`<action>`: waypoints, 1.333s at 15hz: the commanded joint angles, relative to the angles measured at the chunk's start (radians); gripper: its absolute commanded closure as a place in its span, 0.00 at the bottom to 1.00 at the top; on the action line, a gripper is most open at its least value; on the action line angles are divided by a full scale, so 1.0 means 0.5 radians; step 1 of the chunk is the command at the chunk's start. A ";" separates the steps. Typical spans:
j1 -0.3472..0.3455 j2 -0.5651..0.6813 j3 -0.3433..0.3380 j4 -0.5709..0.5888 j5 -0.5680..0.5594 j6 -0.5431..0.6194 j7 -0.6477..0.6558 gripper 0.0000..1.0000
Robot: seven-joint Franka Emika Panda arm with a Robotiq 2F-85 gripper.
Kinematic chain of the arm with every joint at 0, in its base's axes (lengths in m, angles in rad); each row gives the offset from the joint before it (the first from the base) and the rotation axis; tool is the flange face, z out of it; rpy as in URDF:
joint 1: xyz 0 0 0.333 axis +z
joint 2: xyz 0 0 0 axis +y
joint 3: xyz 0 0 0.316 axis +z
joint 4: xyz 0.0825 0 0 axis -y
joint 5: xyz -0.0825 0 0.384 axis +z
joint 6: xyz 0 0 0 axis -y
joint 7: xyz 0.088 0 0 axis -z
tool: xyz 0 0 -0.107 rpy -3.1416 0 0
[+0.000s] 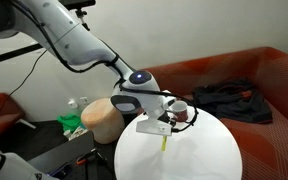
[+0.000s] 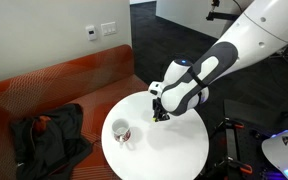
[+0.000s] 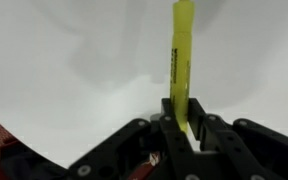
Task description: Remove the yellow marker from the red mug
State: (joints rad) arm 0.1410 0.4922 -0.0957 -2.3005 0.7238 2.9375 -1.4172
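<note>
Gripper (image 3: 184,120) clamped on the yellow marker (image 3: 182,50), which pokes out ahead of it toward the white table (image 3: 74,70), red mug (image 2: 120,131) off to its side (marker's already clear of it), so lower slowly, lay it flat, then release.

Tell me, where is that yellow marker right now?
In the wrist view, the yellow marker is pinched in the gripper over the white table, out of the red mug standing nearby.

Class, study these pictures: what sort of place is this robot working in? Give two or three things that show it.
Probably a lounge or office sitting corner: a red sofa along the wall, a round white table before it, and dark clothes left on the sofa.
</note>
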 commanded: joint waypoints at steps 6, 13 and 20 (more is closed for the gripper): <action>0.100 0.221 -0.130 0.195 -0.085 -0.168 0.190 0.95; -0.301 0.339 0.197 0.304 -0.945 -0.173 0.891 0.95; -0.453 0.366 0.325 0.338 -1.392 -0.170 1.279 0.36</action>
State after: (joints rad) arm -0.0510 0.6795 0.0367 -2.1456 0.0954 2.8786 -0.8479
